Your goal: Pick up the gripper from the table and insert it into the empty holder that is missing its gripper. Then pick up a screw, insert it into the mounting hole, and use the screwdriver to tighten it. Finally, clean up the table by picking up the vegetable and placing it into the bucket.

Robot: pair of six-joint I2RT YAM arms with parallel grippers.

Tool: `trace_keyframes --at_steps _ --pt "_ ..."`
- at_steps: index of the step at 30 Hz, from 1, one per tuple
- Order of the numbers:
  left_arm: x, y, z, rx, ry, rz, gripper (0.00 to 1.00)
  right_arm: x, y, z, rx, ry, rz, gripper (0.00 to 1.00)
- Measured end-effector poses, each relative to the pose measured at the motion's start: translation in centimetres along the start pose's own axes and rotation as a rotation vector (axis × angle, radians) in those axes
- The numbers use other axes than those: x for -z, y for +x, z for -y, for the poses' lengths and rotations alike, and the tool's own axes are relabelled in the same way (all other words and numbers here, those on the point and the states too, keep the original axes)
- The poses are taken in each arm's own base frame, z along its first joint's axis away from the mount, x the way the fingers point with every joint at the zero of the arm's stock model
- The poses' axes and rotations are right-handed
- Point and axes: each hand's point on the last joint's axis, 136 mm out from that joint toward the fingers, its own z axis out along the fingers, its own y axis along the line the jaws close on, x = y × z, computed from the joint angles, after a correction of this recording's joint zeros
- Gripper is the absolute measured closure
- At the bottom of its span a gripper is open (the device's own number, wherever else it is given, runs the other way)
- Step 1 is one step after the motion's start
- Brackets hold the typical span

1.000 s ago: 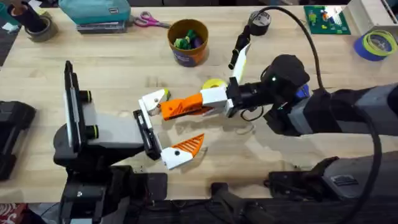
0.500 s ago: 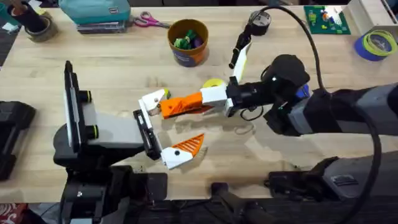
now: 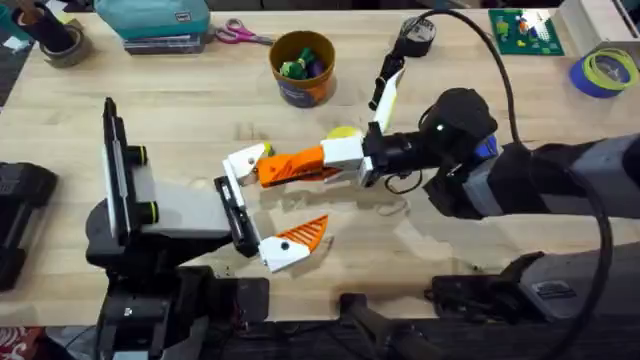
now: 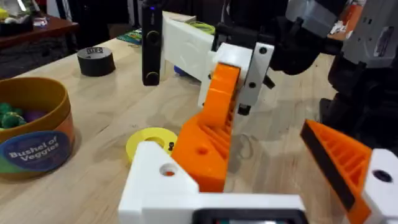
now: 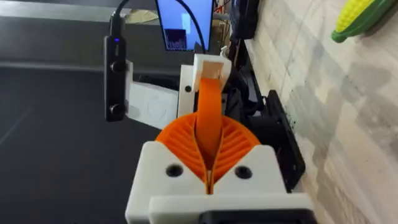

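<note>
My right gripper (image 3: pixel 318 163) reaches in from the right and is shut on the loose orange gripper (image 3: pixel 278 172). That piece's far end rests against the empty white holder (image 3: pixel 243 160) on my left arm's jaw. In the left wrist view the gripper (image 4: pixel 210 134) leans on the holder (image 4: pixel 163 182) beside its screw hole. My left gripper (image 3: pixel 275 203) is open, its other finger (image 3: pixel 300 238) bearing an orange tip. The vegetable (image 3: pixel 387 100) lies by the white holder, and in the right wrist view the vegetable (image 5: pixel 360 15) is on the table. The bucket (image 3: pixel 302 67) stands at the back. The blue screwdriver (image 3: pixel 486 148) peeks out beside the right arm.
A flat yellow disc (image 3: pixel 345 131) lies just behind the right gripper. Black tape (image 3: pixel 417 35), scissors (image 3: pixel 240 35), a teal case (image 3: pixel 155 20) and a blue tape roll (image 3: pixel 603 72) line the table's (image 3: pixel 180 90) far edge.
The right gripper has nudged the orange gripper slightly toward the holder and the back, covering more of the yellow disc. The left arm has stayed still.
</note>
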Motion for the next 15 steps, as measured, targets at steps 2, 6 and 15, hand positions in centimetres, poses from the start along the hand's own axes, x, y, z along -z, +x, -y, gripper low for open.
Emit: trace_keyframes --at_steps 2,6,15 --pt "0.0 0.0 0.0 0.000 0.000 0.000 0.015 0.0 -0.1 0.0 0.000 0.000 0.005 0.993" --pt "0.0 0.0 0.0 0.000 0.000 0.000 0.015 -0.3 0.0 0.1 -0.002 0.002 0.010 0.993" --pt "0.0 0.0 -0.3 0.004 -0.014 0.001 0.015 -1.3 -0.8 0.6 -0.001 0.000 -0.004 0.993"
